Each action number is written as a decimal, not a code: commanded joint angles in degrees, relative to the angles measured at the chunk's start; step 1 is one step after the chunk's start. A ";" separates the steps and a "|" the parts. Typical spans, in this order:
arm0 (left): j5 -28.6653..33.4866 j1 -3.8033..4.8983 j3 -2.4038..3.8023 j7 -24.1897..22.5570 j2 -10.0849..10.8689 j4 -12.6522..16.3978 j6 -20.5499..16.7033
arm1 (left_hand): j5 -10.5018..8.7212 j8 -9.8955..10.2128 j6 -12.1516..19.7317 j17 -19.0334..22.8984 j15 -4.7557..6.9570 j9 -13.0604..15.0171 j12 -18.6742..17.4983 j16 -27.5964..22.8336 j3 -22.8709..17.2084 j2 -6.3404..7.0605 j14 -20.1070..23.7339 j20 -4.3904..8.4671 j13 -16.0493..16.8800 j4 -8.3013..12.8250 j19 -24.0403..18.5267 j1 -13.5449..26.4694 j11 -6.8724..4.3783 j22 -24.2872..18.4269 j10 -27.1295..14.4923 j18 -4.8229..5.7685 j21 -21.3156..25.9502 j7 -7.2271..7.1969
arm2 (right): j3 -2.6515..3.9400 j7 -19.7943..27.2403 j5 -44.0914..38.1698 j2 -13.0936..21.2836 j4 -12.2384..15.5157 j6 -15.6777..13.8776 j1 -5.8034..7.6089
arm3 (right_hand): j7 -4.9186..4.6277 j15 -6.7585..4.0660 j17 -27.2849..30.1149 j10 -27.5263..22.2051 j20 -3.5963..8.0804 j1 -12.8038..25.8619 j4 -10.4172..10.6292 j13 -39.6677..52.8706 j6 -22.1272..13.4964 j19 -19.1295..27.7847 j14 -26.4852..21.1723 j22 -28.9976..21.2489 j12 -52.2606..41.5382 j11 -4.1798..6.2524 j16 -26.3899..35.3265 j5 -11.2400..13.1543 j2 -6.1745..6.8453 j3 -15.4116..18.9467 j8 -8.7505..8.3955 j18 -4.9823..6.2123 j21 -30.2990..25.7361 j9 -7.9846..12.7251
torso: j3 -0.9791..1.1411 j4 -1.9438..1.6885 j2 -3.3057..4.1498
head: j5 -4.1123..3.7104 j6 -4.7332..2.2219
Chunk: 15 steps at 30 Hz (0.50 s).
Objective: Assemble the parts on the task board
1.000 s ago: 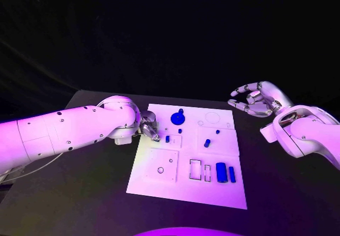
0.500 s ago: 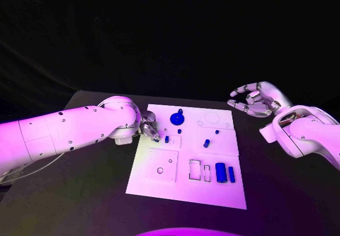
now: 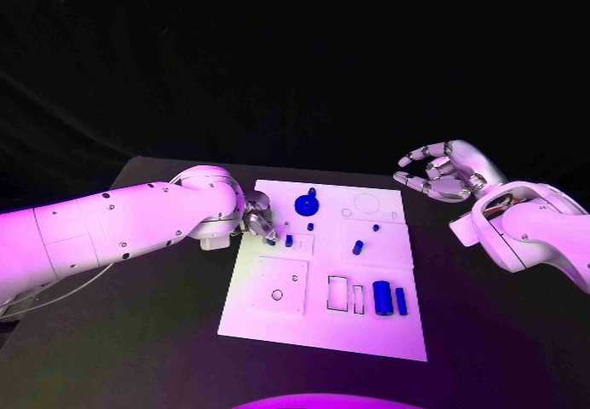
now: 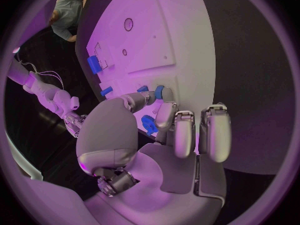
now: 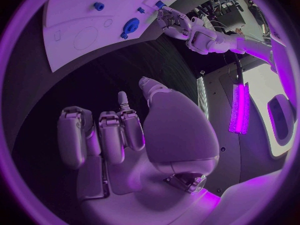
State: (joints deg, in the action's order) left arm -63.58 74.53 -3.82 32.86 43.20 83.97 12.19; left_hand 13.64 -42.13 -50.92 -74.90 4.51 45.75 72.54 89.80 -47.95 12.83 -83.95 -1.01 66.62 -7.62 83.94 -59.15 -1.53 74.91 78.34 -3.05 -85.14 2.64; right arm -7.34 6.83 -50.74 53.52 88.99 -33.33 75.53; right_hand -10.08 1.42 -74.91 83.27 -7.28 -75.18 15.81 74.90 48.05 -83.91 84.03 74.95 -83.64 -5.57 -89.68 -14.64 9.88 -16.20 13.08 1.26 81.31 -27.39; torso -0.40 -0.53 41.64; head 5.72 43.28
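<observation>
The white task board point(image 3: 369, 328) lies mid-table. My left hand point(image 3: 256, 217) is at its left edge, thumb and forefinger pinching a small blue part point(image 3: 270, 241) just over the board. The left wrist view shows that part point(image 4: 159, 91) at the fingertips point(image 4: 165, 107). Another small blue part point(image 3: 289, 241) stands beside it. A blue disc point(image 3: 306, 203) sits at the far end. A thick blue cylinder point(image 3: 383, 297) and a thin bar point(image 3: 401, 300) lie near the front right. My right hand point(image 3: 440, 175) hangs above the table off the board's far right corner. It is empty, with its fingers loosely curved and apart.
More small blue parts point(image 3: 358, 248) point(image 3: 376, 227) sit on the board's right half. Rectangular recesses point(image 3: 337, 292) and a round hole point(image 3: 277, 295) mark the near half. Black table point(image 3: 135, 341) surrounds the board. The right wrist view shows the board point(image 5: 75, 15) and my left hand point(image 5: 177, 24).
My left hand's fingertips have barely moved, and the small blue part still shows at their tips. The right hand has barely moved.
</observation>
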 commanded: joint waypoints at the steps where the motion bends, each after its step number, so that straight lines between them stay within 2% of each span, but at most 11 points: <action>1: 1.30 -0.36 -0.25 0.29 -0.32 -0.10 0.95 | -0.26 0.22 -0.18 -15.10 0.50 -0.23 -0.06 0.20 1.82 0.06 -6.05 0.31 -0.05 -1.24 1.37 1.10 -0.32 5.55 -0.16 0.86 -0.02 -0.52 | 0.00 0.34 -0.47 0.02 0.11 0.44 -0.03 | 0.25 -0.44 -14.54 0.08 0.31 0.61 0.26 7.64 -0.18 -0.32 5.84 7.76 -0.25 0.48 -0.18 -0.24 -0.18 -0.08 0.21 1.16 -0.24 -0.04 | -0.01 -0.06 -0.03 | -0.10 -0.01; 4: 1.46 -0.37 -0.26 0.57 -0.43 -0.39 1.07 | -0.29 0.38 -0.45 -15.10 0.46 -0.67 -0.02 0.20 5.11 0.15 -6.05 0.33 0.03 -3.43 1.38 2.47 -0.23 5.56 -0.24 0.86 0.01 -0.42 | 0.00 0.38 -0.47 0.03 0.16 0.41 -0.03 | 0.26 -0.44 -14.51 0.08 0.31 0.62 0.27 7.64 -0.19 -0.29 5.83 7.71 -0.25 0.48 -0.17 -0.24 -0.18 -0.07 0.22 1.18 -0.30 -0.03 | 0.00 -0.06 -0.04 | -0.11 -0.03; 8: 1.56 -0.38 -0.29 0.81 -0.51 -0.65 1.20 | -0.36 0.41 -0.69 -15.10 0.39 -0.93 -0.02 0.20 8.20 0.57 -6.05 0.30 0.04 -4.99 1.38 3.32 -0.15 5.56 -0.30 0.86 0.04 -0.33 | 0.00 0.40 -0.47 0.06 0.20 0.38 -0.03 | 0.26 -0.44 -14.51 0.08 0.31 0.62 0.27 7.64 -0.19 -0.29 5.83 7.71 -0.25 0.48 -0.17 -0.24 -0.18 -0.07 0.22 1.18 -0.30 -0.03 | 0.01 -0.02 -0.03 | -0.09 -0.01; 11: 1.59 -0.38 -0.31 0.96 -0.51 -0.80 1.36 | -0.25 0.51 -0.75 -15.10 0.40 -1.19 -0.07 0.20 11.09 0.64 -6.05 0.28 -0.01 -6.11 1.37 3.13 -0.14 5.54 -0.38 0.85 0.08 -0.33 | 0.00 0.42 -0.47 0.09 0.23 0.37 -0.03 | 0.26 -0.44 -14.51 0.08 0.31 0.62 0.27 7.64 -0.19 -0.29 5.83 7.71 -0.25 0.48 -0.17 -0.24 -0.18 -0.07 0.22 1.18 -0.30 -0.03 | 0.02 0.00 -0.01 | -0.12 -0.02; 15: 1.62 -0.39 -0.33 1.13 -0.51 -0.93 1.56 | -0.25 0.54 -0.77 -15.10 0.40 -1.28 -0.11 0.20 12.04 0.63 -6.05 0.27 -0.05 -6.51 1.38 2.99 -0.12 5.55 -0.42 0.86 0.08 -0.32 | 0.00 0.45 -0.47 0.16 0.25 0.35 -0.03 | 0.26 -0.44 -14.44 -0.01 0.31 0.64 0.29 7.54 -0.20 -0.23 5.81 7.64 -0.17 0.48 -0.15 -0.23 -0.17 -0.05 0.22 1.20 -0.39 -0.03 | 0.03 0.00 -0.04 | -0.10 0.02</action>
State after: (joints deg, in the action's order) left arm -62.78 74.49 -3.89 33.41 42.86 83.06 12.27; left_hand 13.66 -41.84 -51.51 -74.90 4.50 44.52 72.54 89.80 -36.17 13.59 -83.95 -1.02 66.62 -14.12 83.94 -56.38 -1.53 74.91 78.34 -3.06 -85.14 2.02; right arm -7.34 6.84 -50.74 53.65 89.13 -33.33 75.53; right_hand -10.08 1.42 -74.90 83.27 -7.28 -74.95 15.80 74.94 48.06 -83.91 84.02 74.94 -83.64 -5.57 -89.68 -14.64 9.65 -16.20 13.07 2.15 81.31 -27.39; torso -0.38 -0.54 41.61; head 5.61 43.27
